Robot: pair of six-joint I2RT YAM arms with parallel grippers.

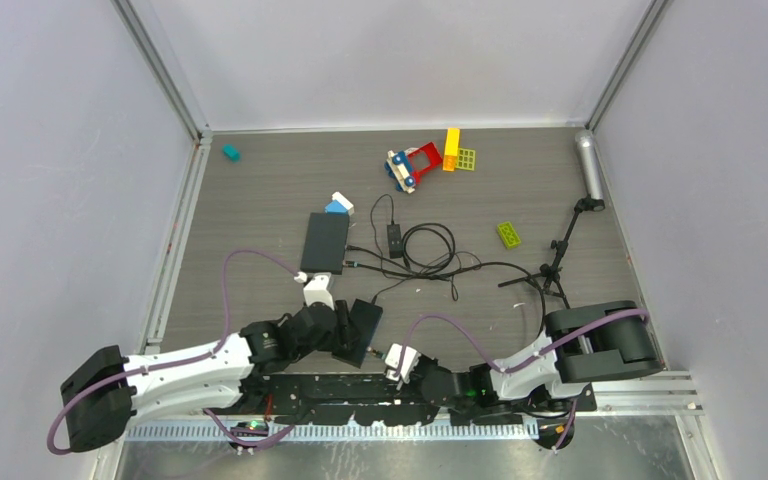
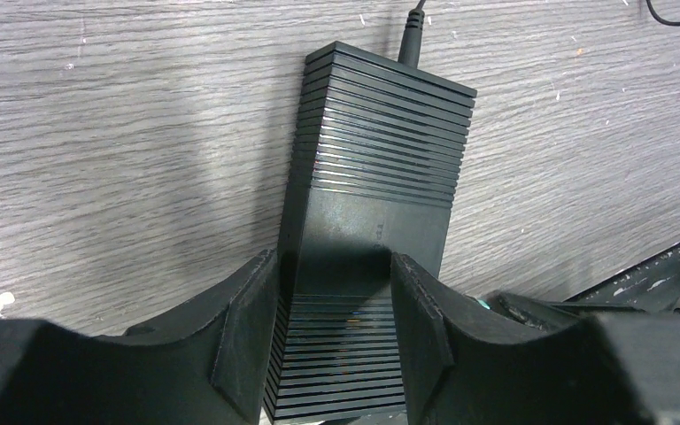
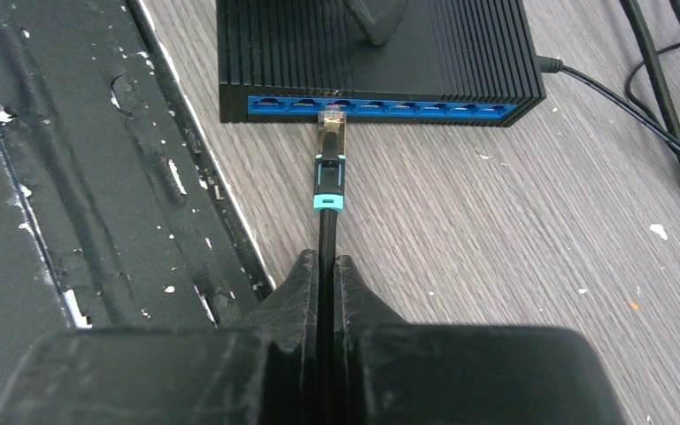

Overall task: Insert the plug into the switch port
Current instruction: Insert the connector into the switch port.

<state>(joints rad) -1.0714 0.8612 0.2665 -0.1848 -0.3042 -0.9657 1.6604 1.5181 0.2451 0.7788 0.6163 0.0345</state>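
right wrist view: the right gripper (image 3: 326,261) is pinched tight on the black cable (image 3: 327,232), gripping it behind the plug (image 3: 331,168). the plug juts straight ahead of the fingers with its teal collar clear of them. its tip is at the mouth of one port in the blue port row (image 3: 425,110) of the switch (image 3: 372,53); i can't tell if it's seated. in the left wrist view the left gripper (image 2: 335,270) is at the switch about halfway apart, one finger over its top face, on the grey wood table (image 2: 124,133).
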